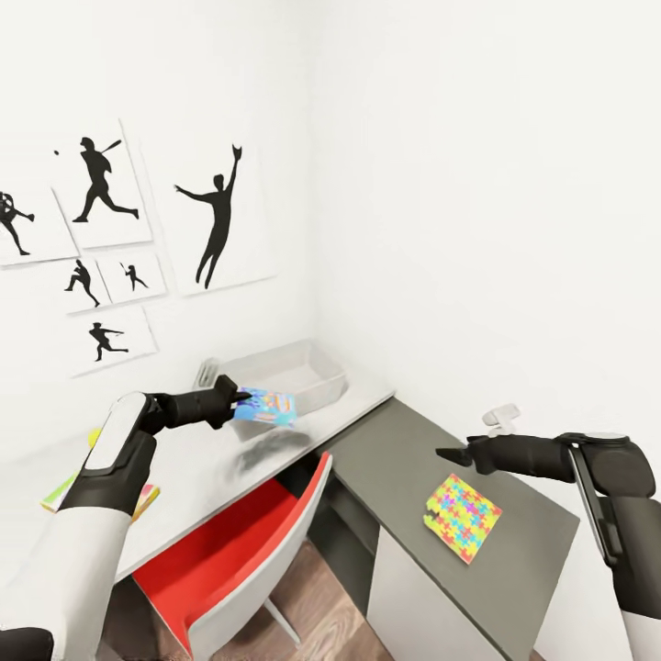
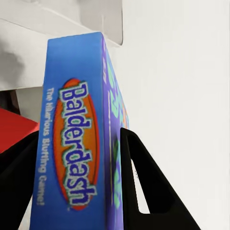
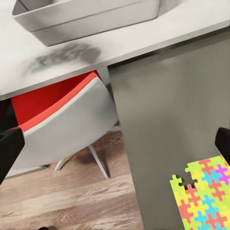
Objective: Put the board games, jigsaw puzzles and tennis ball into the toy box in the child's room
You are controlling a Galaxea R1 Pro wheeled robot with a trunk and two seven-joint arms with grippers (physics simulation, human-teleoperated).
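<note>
My left gripper (image 1: 242,401) is shut on a blue board game (image 1: 267,406), held in the air just in front of the toy box (image 1: 286,372). The left wrist view shows the blue box (image 2: 76,143), marked Balderdash, clamped between black fingers (image 2: 146,191). The toy box, a shallow grey tray (image 3: 91,19), stands at the far end of the pale table (image 1: 211,468). One jigsaw puzzle (image 1: 462,516) lies on a lower dark grey top (image 1: 404,459). Above it my right gripper (image 1: 450,454) hovers open, with its fingers (image 3: 9,151) wide apart and the jigsaw (image 3: 201,196) near one of them.
A red and grey chair (image 1: 234,546) is tucked under the table. Colourful flat edges (image 1: 57,496) peek out beneath my left forearm on the table. A small white object (image 1: 500,418) is mounted on my right wrist. Baseball silhouettes (image 1: 216,216) hang on the wall.
</note>
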